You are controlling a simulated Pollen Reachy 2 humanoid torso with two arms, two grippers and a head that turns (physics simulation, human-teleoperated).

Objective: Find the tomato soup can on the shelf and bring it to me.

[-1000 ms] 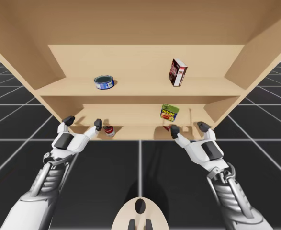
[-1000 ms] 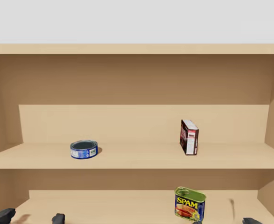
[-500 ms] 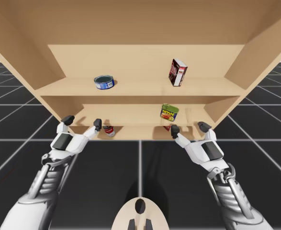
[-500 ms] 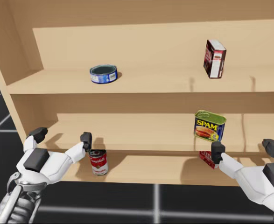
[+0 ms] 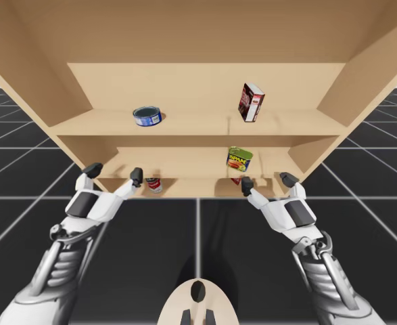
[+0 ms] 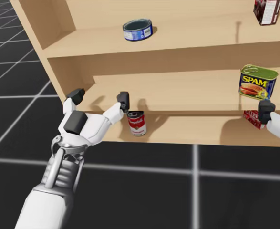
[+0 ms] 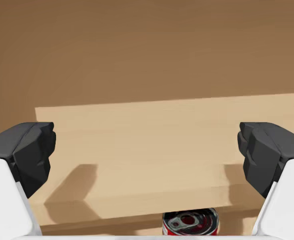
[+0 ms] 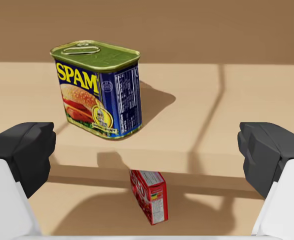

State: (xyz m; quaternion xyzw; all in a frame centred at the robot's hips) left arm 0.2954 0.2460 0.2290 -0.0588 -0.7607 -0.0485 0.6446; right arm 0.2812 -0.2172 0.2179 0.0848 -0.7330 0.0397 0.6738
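Red and white soup can [image 6: 136, 123] stands on the bottom board of the shelf [image 6: 178, 90], on our left side, near the front edge.

Since half a second ago our head has turned down and to the left, so the head view has shifted. From the high view, our left arm has slid a little to the left. Our right arm has stayed where it was, and nothing on the shelf has moved.

The red and white soup can is upright. Its long side runs up and down, and its lid faces up. In the left wrist view we see its lid low and ahead, between the fingers and nearer the right-hand one.

Our left pincer [image 6: 99, 97] is spread wide and holds nothing. It hangs in front of the middle board, just beside the can and not touching it. Our right pincer [image 5: 266, 181] is spread wide too and holds nothing.

We count three cans and two boxes. One flat blue round can [image 6: 137, 29] and one dark red box [image 5: 251, 101] are on the top board. One blue square can with a green lid [image 8: 97, 90] is on the middle board. One small red box [image 8: 149, 195] is on the bottom board, below it.
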